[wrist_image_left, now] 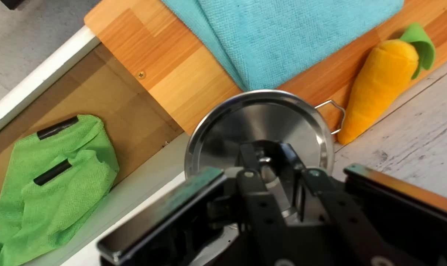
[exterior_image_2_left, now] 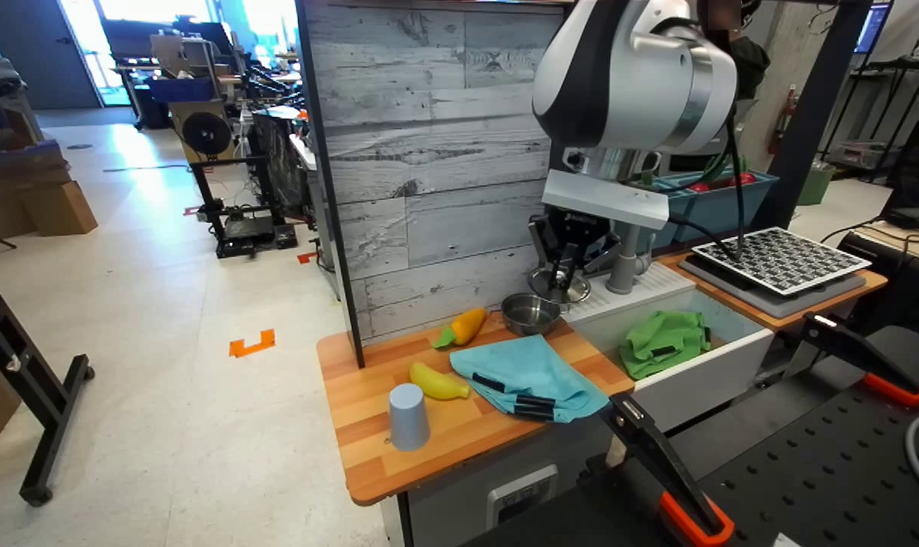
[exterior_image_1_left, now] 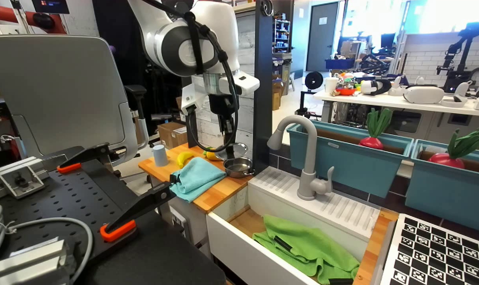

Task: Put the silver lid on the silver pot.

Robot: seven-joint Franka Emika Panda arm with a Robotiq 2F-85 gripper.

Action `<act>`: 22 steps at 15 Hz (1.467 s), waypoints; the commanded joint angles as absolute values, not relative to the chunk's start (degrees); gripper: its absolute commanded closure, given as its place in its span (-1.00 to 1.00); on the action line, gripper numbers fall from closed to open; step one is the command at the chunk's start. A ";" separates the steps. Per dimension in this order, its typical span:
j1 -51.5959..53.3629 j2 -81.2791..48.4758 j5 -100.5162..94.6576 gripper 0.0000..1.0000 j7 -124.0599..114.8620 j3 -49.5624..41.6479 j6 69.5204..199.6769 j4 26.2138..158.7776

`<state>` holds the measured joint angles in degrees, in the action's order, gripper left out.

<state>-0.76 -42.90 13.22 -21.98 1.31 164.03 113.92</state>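
The silver lid [wrist_image_left: 262, 120] hangs from my gripper [wrist_image_left: 270, 157], whose fingers are closed around its knob. The lid also shows in both exterior views [exterior_image_1_left: 241, 149] [exterior_image_2_left: 579, 290]. The silver pot [exterior_image_2_left: 532, 317] stands open on the wooden counter's corner beside the sink, and it shows in both exterior views [exterior_image_1_left: 238, 169]. The lid is apart from the pot, held above and a little to the sink side of its rim in an exterior view. In the wrist view the lid hides the pot, except for a wire handle [wrist_image_left: 343, 118] that sticks out.
A teal cloth [exterior_image_2_left: 532, 372] lies beside the pot on the counter [exterior_image_2_left: 368, 456]. A yellow-orange soft carrot [exterior_image_2_left: 468, 327], a yellow banana [exterior_image_2_left: 438, 382] and a blue cup [exterior_image_2_left: 408, 418] are there too. A wall panel [exterior_image_2_left: 444, 190], the faucet [exterior_image_1_left: 308, 158] and the sink [exterior_image_1_left: 239, 249] are close.
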 commanded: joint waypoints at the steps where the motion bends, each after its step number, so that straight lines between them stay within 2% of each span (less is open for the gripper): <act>1: 1.45 -46.32 14.91 0.90 -24.28 -0.31 160.97 108.43; 10: 5.79 -54.44 14.55 0.90 -30.97 -3.59 156.80 99.32; 22: 6.25 -57.88 14.01 0.90 -34.23 -4.39 153.53 92.81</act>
<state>5.07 -56.28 13.22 -33.26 -3.40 155.91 96.16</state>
